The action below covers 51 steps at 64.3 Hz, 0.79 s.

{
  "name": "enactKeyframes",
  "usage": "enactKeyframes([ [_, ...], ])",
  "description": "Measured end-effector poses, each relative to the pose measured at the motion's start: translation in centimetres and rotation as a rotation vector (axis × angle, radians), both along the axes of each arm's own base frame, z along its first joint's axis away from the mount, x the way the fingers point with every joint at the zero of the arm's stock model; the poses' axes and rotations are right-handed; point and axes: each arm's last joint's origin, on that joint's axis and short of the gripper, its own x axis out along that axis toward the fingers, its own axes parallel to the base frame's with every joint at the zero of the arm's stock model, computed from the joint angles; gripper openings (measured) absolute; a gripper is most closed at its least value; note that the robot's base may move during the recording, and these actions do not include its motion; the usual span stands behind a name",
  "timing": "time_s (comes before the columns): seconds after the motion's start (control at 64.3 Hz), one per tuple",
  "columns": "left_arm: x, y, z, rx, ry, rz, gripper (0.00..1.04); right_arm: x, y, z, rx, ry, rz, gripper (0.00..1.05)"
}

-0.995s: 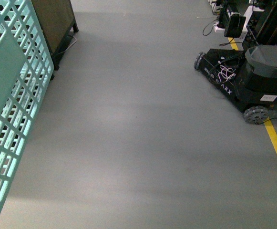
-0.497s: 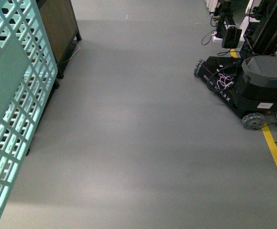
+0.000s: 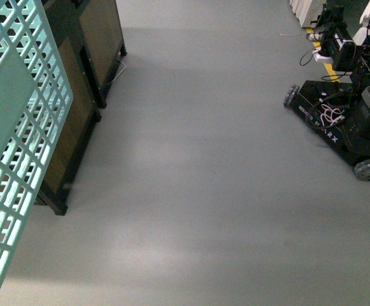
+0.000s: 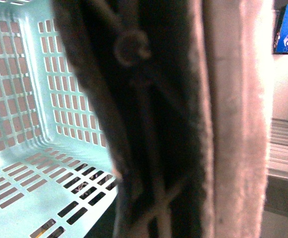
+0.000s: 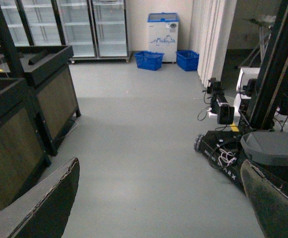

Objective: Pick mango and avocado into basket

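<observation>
1. Looks like a shop floor: glass-door fridges (image 5: 94, 27) stand right beside the white chest freezer (image 5: 162, 30).
2. Blue shopping baskets (image 5: 150, 60) sit at that freezer's foot.
3. Dark display stands (image 5: 49, 84) line the aisle leading to it.

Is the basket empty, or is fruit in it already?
Empty where visible: in the left wrist view the basket shows bare slotted floor, no fruit; a dark blurred shape hides the rest.

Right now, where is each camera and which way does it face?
Front: on the body, tilted down at floor, basket left, parked robot base right; no arms.
Left wrist: looks into the basket past a blurred dark shape.
Right wrist: faces the fridges; open right hand shows.
Shared: front and right wrist see the parked robot base.
</observation>
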Motion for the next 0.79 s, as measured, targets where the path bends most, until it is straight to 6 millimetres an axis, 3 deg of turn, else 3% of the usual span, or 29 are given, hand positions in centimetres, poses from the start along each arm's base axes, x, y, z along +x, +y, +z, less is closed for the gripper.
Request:
enactKeyframes([
  [0.793, 0.02, 0.0, -0.02, 0.004, 0.001, -0.002, 0.14, 0.0, 0.0, 0.0, 0.0, 0.0, 0.002, 0.96],
])
